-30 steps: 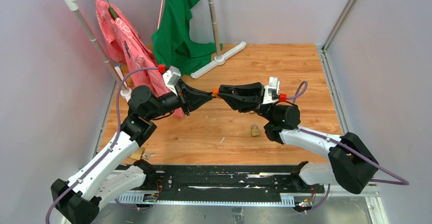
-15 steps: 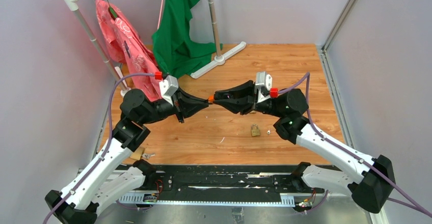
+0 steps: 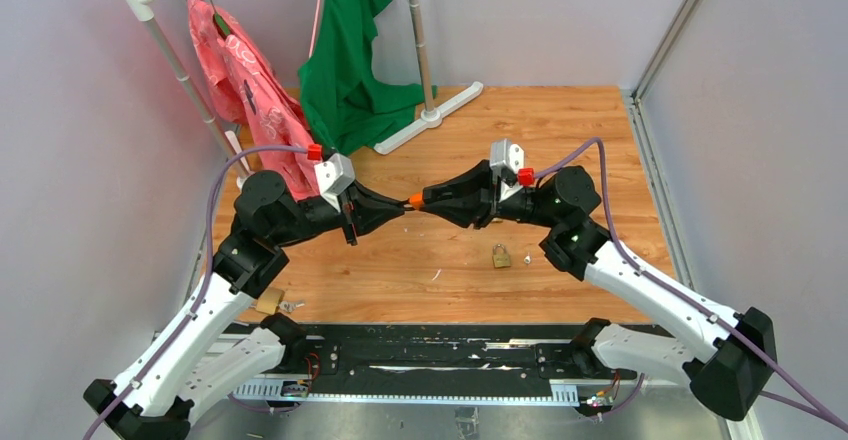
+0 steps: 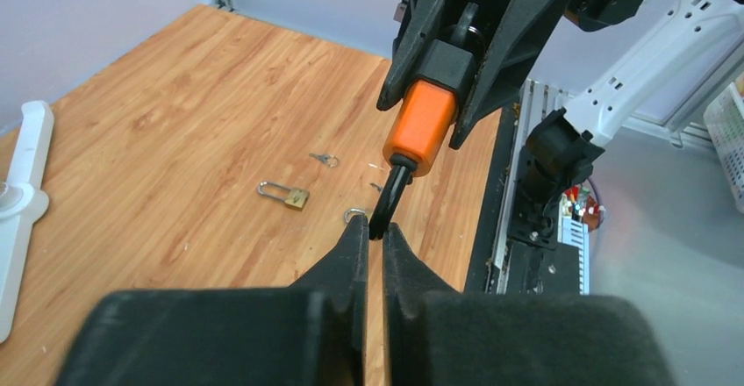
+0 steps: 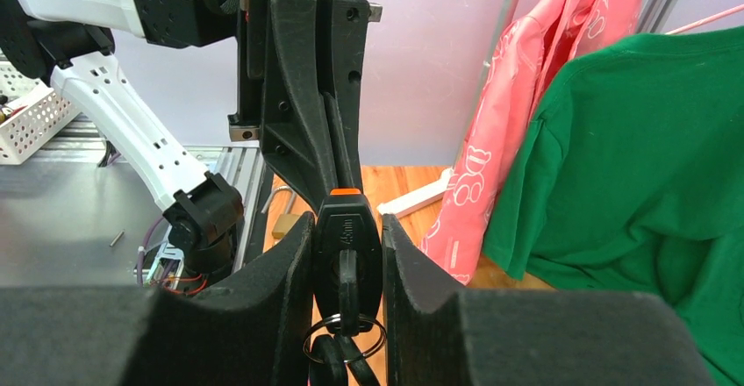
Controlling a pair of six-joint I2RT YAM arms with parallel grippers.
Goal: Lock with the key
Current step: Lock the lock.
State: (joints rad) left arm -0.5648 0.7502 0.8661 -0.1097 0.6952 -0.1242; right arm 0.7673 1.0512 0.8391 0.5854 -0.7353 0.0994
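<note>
Left wrist view, lower centre of the frame: the left gripper [image 4: 372,239] has its two black fingers pressed nearly together, pinching the thin black tip of a shackle-like rod that sticks out of the orange object [image 4: 422,128]. Above it, in the upper centre, the right gripper [image 4: 465,61] clamps the object's orange body between its fingers, with the white right arm running off to the upper right.

Right wrist view shows the same grip from behind: the object [image 5: 347,254] sits upright between the two dark fingers at lower centre, a key ring [image 5: 344,338] with dark keys hanging from its near end.

From the top external camera, the two grippers meet tip to tip at the middle of the frame over the wooden table [image 3: 560,120]. A small brass padlock [image 3: 500,256] lies on the boards just below the right gripper. At the upper left, a pink garment [image 3: 250,80] and a green shirt [image 3: 350,50] hang on a white rack [image 3: 170,45].
</note>
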